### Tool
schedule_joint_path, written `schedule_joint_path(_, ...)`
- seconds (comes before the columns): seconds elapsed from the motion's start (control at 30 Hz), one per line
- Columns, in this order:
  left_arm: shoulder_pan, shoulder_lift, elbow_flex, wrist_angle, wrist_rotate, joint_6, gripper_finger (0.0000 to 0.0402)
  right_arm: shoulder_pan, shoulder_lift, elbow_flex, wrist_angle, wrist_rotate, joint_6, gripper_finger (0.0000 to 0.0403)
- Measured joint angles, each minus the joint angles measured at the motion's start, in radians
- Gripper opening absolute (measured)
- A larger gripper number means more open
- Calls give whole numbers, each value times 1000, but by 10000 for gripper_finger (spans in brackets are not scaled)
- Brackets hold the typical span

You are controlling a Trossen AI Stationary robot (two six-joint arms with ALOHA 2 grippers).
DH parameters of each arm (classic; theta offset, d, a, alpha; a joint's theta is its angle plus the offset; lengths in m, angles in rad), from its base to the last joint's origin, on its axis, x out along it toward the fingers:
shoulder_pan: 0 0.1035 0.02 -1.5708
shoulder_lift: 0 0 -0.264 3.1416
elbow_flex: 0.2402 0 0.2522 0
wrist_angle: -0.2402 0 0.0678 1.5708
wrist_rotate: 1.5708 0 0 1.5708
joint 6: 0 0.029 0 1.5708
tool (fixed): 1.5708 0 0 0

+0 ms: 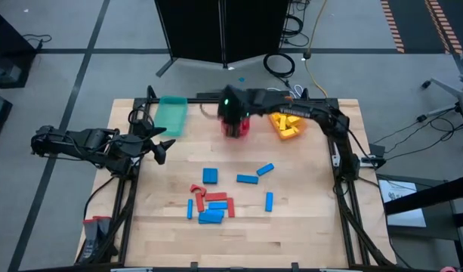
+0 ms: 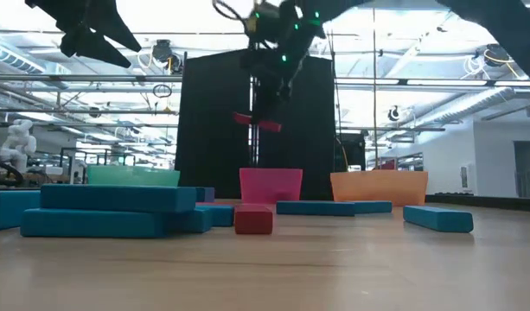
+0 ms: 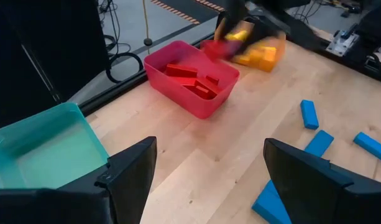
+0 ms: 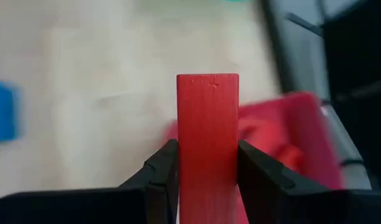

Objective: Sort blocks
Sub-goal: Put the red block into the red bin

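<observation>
So the right gripper (image 4: 207, 163) is pinching a red block (image 4: 207, 137) right above the red bin (image 1: 238, 125) at the far edge, left gripper (image 1: 160, 148) waits spread wide at the left, next it probably just lets go over the bin.

Red block (image 4: 207, 146): plain rectangular bar, pinched between the right gripper's (image 4: 207, 168) jaws, long axis sticking out forward past the fingertips, raised above the table over the red bin (image 1: 239, 125). More red blocks (image 3: 193, 79) lie piled inside that bin, below the jaws. Yellow blocks (image 1: 288, 123) heaped in the orange bin (image 1: 300, 129), just beside the jaws. Blue blocks (image 1: 247, 179) and a few red blocks (image 1: 215, 198) lie flat, scattered and partly clustered on the table, well apart from the jaws.
</observation>
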State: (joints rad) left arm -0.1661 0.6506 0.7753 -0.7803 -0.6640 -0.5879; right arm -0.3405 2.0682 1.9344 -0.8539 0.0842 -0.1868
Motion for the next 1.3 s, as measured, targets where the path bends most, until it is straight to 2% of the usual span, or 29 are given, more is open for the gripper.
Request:
schedule_joint_path(0.43,0,0,0,0,-25,-1,302,-199,33,2,66,-32,144,108)
schedule_joint_path(0.57,0,2,0,-1,-26,-2,302,-205,92,0,66,-85,163,108)
schedule_joint_path(0.83,0,2,0,-36,-26,-9,302,-194,161,0,76,-93,160,108)
schedule_joint_path(1.03,0,2,0,-40,-26,-9,302,-194,206,0,72,-138,179,108)
schedule_joint_path(1.3,0,2,0,-41,-26,-9,302,-188,214,0,60,-139,209,108)
